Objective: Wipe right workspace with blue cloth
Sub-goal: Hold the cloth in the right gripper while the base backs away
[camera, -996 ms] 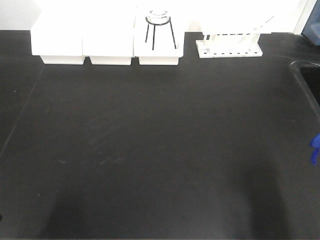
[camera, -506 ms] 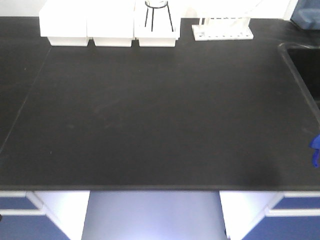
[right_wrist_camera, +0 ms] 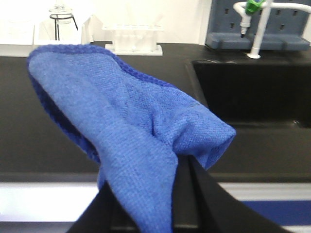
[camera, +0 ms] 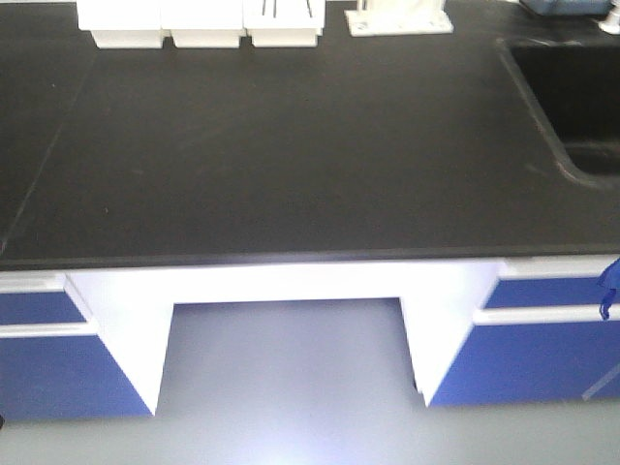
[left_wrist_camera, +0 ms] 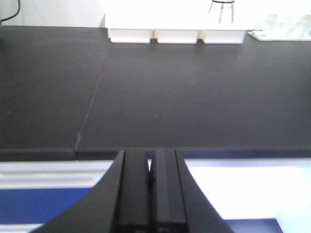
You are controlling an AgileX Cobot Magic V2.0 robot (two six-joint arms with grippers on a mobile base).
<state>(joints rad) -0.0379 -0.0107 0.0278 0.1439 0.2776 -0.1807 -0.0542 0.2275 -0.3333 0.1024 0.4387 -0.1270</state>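
My right gripper [right_wrist_camera: 163, 187] is shut on the blue cloth [right_wrist_camera: 131, 126], which bunches over the fingers and hides most of them. It is held in the air in front of the bench edge. A sliver of the cloth shows at the right edge of the front view [camera: 608, 291]. My left gripper [left_wrist_camera: 150, 167] is shut and empty, level with the front edge of the bench. The black benchtop [camera: 291, 145] ahead carries white bins and a test-tube rack. The benchtop with the small black box is out of view.
White bins [camera: 203, 24] and a test-tube rack [camera: 397, 19] stand along the bench's back edge. A sink [camera: 572, 97] is set in at the right, with a faucet [right_wrist_camera: 252, 29] behind it. Blue drawers [camera: 48, 368] flank a kneehole [camera: 291, 358] below.
The front view has pulled back from the bench: its front edge, the drawers and the floor have come into view. The cloth sliver stays at the right edge.
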